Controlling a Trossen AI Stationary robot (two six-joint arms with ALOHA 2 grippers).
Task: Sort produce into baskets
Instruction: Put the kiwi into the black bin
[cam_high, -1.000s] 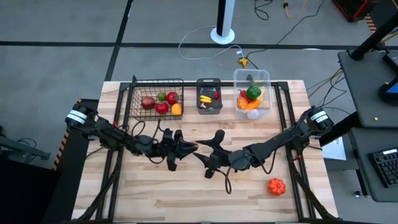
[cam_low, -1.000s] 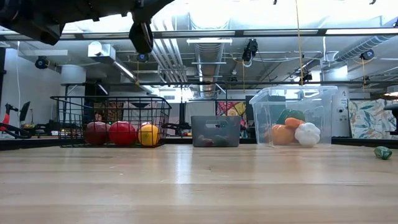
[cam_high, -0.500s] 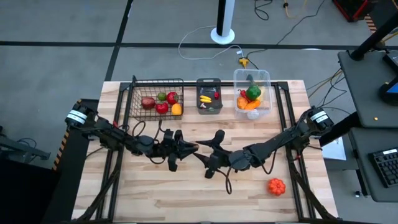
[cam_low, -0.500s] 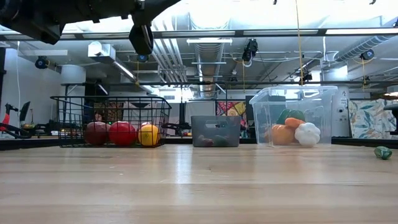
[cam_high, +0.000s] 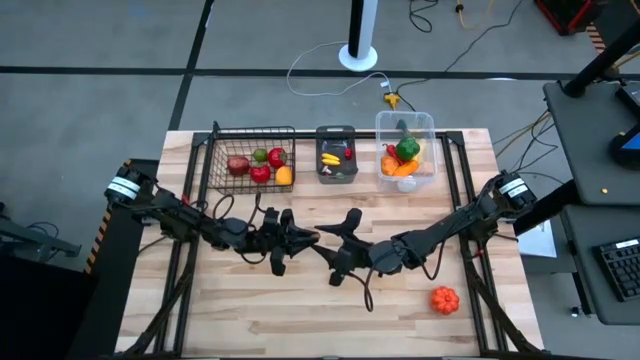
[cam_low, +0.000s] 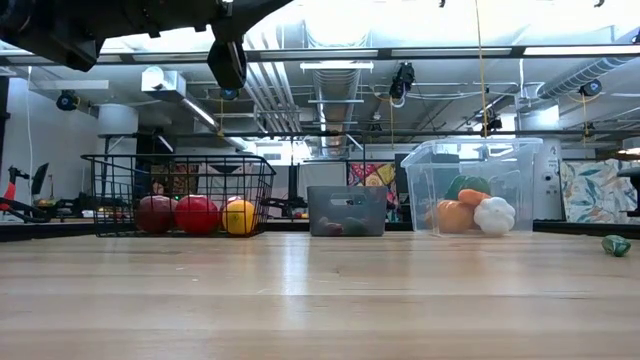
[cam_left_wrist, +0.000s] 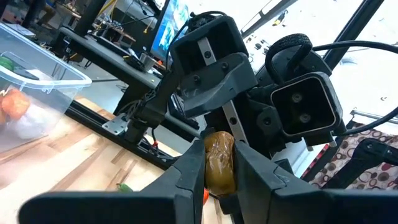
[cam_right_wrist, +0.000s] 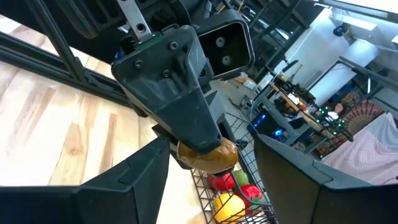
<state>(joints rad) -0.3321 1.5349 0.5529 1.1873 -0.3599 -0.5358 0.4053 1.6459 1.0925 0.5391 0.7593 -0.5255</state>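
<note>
My left gripper (cam_high: 303, 238) is over the middle of the table, shut on a small brown potato-like piece (cam_left_wrist: 219, 163). My right gripper (cam_high: 335, 249) faces it from the right, about half open. Its two fingers (cam_right_wrist: 134, 177) stand apart on either side of the left gripper's tip and the brown piece (cam_right_wrist: 210, 155), touching neither. At the far edge stand the black wire basket (cam_high: 230, 140) with red, green and yellow pieces, the grey bin (cam_high: 337, 131), and the clear tub (cam_high: 428, 125) with orange, green and white pieces. An orange piece (cam_high: 445, 299) lies on the table at the near right. My left gripper pinches the brown piece by its two sides (cam_left_wrist: 214, 177) between its two fingers. The fingers lie about level and point toward the table's right. The piece is lifted clear of the table, and its end sticks out past the fingertips (cam_right_wrist: 224, 152).
A small green piece (cam_low: 616, 244) lies on the table far to the right in the low view. The table's near half shows bare wood (cam_high: 260, 310). Both arms reach in over the table's side rails (cam_high: 190, 230).
</note>
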